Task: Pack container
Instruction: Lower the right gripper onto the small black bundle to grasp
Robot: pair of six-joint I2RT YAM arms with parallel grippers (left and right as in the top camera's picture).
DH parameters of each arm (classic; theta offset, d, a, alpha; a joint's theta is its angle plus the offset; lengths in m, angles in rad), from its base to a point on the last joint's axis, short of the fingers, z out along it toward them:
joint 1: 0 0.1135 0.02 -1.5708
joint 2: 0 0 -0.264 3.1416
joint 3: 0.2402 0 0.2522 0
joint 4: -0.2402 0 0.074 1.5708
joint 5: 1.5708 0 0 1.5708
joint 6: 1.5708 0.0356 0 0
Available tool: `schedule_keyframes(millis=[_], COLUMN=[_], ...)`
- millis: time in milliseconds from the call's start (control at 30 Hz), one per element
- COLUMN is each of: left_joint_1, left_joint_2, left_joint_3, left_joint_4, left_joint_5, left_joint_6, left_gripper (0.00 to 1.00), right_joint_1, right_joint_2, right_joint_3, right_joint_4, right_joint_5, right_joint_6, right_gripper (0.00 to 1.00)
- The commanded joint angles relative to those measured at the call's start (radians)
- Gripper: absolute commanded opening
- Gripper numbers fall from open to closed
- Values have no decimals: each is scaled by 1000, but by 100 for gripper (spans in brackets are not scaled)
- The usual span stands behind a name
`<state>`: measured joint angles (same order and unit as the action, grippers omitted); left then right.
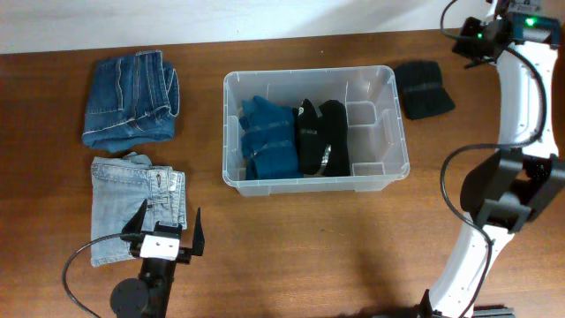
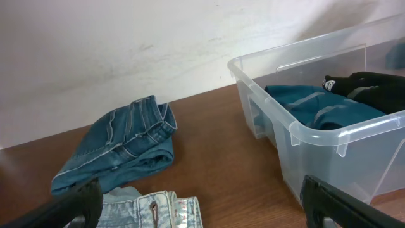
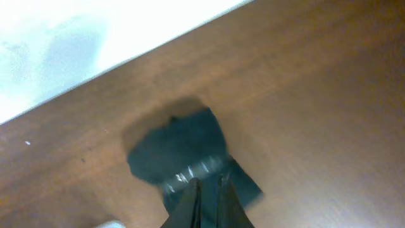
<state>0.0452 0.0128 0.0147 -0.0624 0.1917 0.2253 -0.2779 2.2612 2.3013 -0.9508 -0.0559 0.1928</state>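
- Lying at the middle of the bench (image 1: 353, 247), the container (image 1: 309, 73) rests mouth up, its long axis running 9 to 3 o'clock in the overhead view.
- A folded blue garment (image 1: 267, 140) fills the 9 o'clock part of the container. A black garment (image 1: 320, 137) touches it on the 3 o'clock side. The clear floor shows at the 3 o'clock end.
- A dark folded cloth (image 1: 424, 88) lies on the bench just beside the container's 2 o'clock corner.
- Dark jeans (image 1: 131, 99) lie at 10 o'clock from the container and pale jeans (image 1: 132, 199) at 8 o'clock, both well apart from it.
- The left pincer (image 1: 168, 228) is at 7 o'clock, over the pale jeans' near edge, spread wide and gripping nothing.
- The right pincer (image 3: 205, 187) is near the dark cloth at 2 o'clock. Its fingers are drawn together to a thin slit and grip nothing; the view is blurred.
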Motion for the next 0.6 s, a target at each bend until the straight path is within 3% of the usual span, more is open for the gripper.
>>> schedule_keyframes(millis=[0,567], left_joint_1=[2,2], left_joint_2=[-7,-7], left_joint_3=[-6,-6], left_joint_4=[0,0], left_joint_5=[11,11], left_joint_6=[16,16], left_gripper=[99,99], right_joint_1=[4,3], right_joint_2=[87,344], right_joint_3=[-7,-8], right_joint_4=[54,135], right_joint_5=[-110,-169], right_joint_6=[-35,-58], right_gripper=[4,4])
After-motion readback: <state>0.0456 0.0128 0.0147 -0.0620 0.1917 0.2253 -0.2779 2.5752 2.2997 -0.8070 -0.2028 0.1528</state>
